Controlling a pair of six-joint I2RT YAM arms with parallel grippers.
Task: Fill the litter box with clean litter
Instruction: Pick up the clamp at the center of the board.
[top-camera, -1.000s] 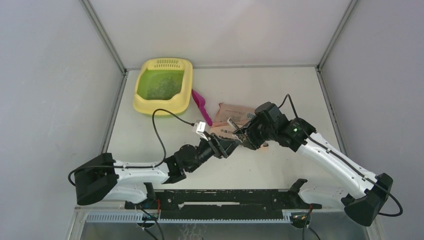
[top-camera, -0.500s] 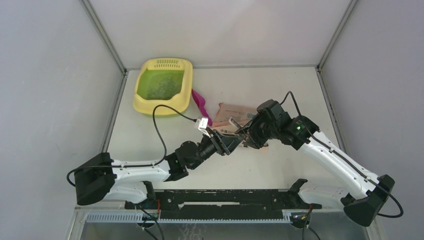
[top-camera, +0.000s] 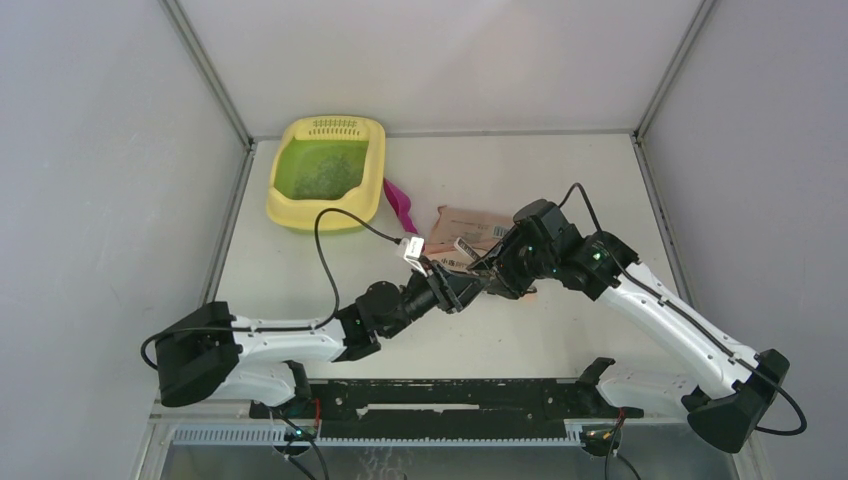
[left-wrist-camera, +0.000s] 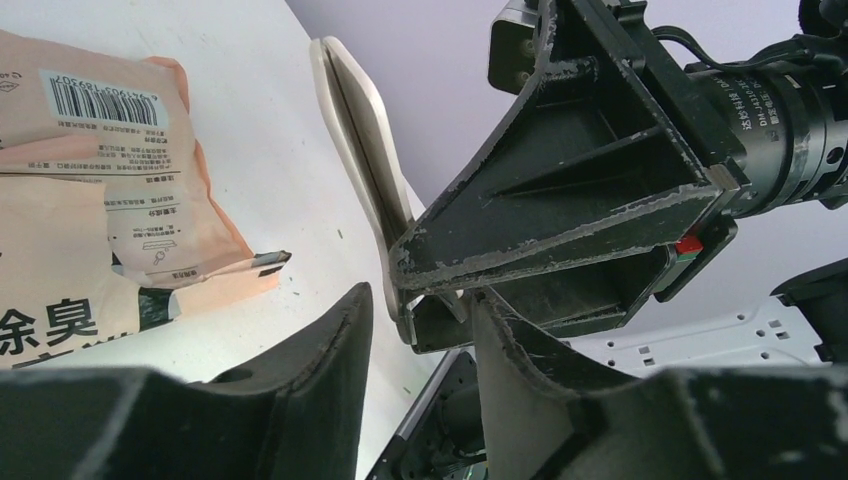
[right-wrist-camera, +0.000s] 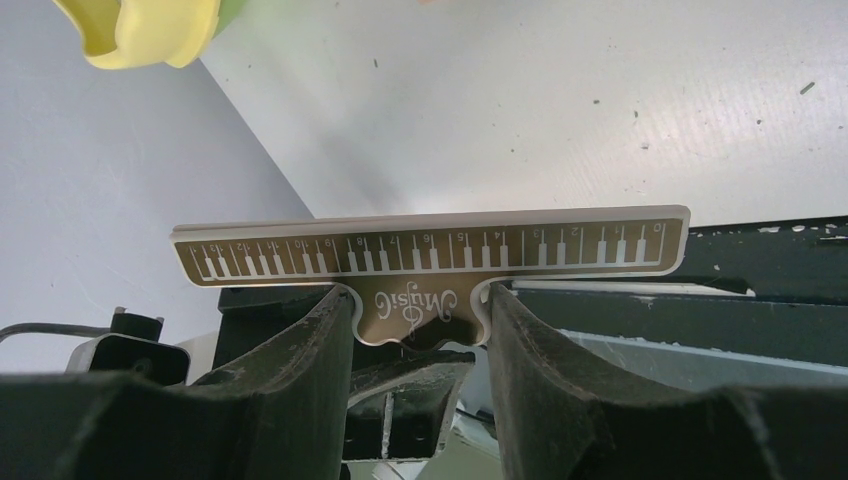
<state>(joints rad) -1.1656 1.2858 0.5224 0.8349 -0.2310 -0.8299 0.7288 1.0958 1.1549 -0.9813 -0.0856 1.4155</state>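
**Top view.** The litter box (top-camera: 283, 212) stands at the far left of the tabletop (top-camera: 590, 180). Its green floor carries a thin speckle of clean litter (top-camera: 318, 176), too fine to resolve into single granules. A magenta scoop (top-camera: 402, 208) lies just beside its right wall. The peach bag (top-camera: 468, 222) lies flat mid-table, its near part hidden beneath both wrists. The left fingers (top-camera: 462, 287) and right fingers (top-camera: 492, 272) meet above it, and their spacing is unreadable from above.

**Right wrist view.** The right fingers (right-wrist-camera: 310, 370) pinch the tab of a brown clip (right-wrist-camera: 430, 245) printed with piano keys. One corner of the litter box (right-wrist-camera: 140, 30) is cut off at the upper left.

**Left wrist view.** The left fingers (left-wrist-camera: 330, 360) are spread. The clip (left-wrist-camera: 365, 130) appears edge-on, with its lower end in the gap between them. Whether they touch it cannot be determined. The bag (left-wrist-camera: 90, 200) is cropped at the left edge.
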